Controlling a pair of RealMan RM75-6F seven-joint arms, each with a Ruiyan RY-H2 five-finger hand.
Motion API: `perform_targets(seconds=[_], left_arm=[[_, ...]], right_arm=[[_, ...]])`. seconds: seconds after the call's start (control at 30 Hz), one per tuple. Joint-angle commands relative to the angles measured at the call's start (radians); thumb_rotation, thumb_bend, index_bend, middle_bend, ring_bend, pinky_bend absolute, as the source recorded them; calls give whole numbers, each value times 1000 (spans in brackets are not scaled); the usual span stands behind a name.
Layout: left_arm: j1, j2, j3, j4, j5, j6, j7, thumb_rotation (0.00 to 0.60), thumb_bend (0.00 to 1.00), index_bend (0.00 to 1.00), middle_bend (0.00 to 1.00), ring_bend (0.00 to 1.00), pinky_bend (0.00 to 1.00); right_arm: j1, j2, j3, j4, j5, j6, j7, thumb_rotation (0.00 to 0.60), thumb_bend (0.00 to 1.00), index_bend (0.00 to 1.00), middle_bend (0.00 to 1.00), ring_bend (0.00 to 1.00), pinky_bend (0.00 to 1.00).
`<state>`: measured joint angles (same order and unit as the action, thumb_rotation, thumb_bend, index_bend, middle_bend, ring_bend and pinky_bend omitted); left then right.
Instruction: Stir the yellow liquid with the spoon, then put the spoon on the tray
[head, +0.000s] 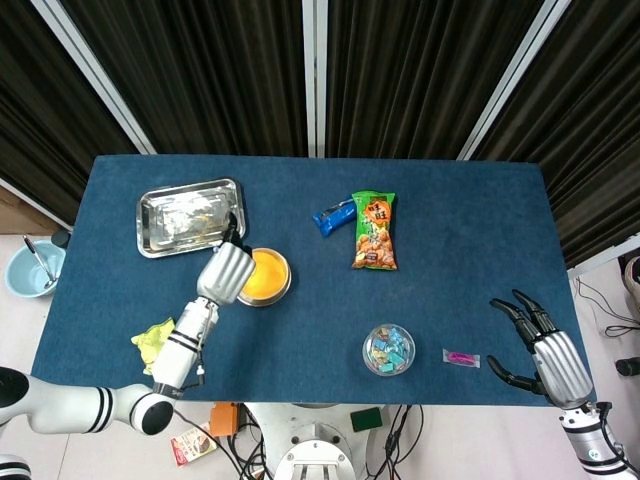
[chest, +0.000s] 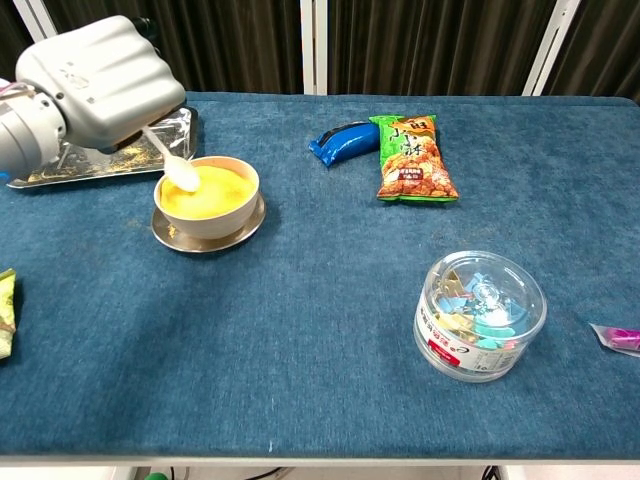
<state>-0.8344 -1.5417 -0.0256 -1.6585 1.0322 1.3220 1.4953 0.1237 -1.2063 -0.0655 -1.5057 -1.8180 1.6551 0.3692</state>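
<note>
A bowl of yellow liquid (chest: 208, 192) (head: 268, 277) stands on a small metal saucer left of the table's middle. My left hand (chest: 105, 75) (head: 226, 272) hovers over its left rim and grips a white spoon (chest: 172, 164), whose tip is at the liquid's left edge. The steel tray (head: 162, 207) (chest: 70, 168) lies just behind the bowl, toward the far left. My right hand (head: 548, 356) hangs open off the near right corner, holding nothing; only the head view shows it.
A green snack bag (head: 374, 231) and a blue packet (head: 333, 215) lie at centre back. A clear tub of clips (head: 388, 350) and a pink wrapper (head: 461, 357) sit near the front. A yellow-green wrapper (head: 153, 342) lies at front left.
</note>
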Motion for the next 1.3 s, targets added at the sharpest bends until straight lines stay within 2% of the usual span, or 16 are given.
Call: perform_targets(seconds=[0.03,0.27,0.67,0.9,1.3], left_arm=[[-3,11,12,-6,2,-6,22,600,426,556,538,374,159],[-17,-12,26,21,3,-36,49,600,426,564,538,373,158],[-15,-77,-6,74,-9,-56,-34,600,428,563,539,373,158],[30,-70,-24,109,-7,-63,-219,600,428,564,544,373,157],[127,-58,-48,139,61,-9,-521,600,421,560,532,367,158]], right_arm=[[2,0,1,-1,1,-3,1,600,294,119,168,28,126],[3,-3,1,1,5,-9,1,600,294,119,169,28,127],[4,-3,2,6,13,-15,4,600,294,119,169,27,126],[4,-2,3,7,15,-15,5,600,294,119,168,27,126],[11,1,5,-14,9,-23,-14,600,294,119,168,27,126]])
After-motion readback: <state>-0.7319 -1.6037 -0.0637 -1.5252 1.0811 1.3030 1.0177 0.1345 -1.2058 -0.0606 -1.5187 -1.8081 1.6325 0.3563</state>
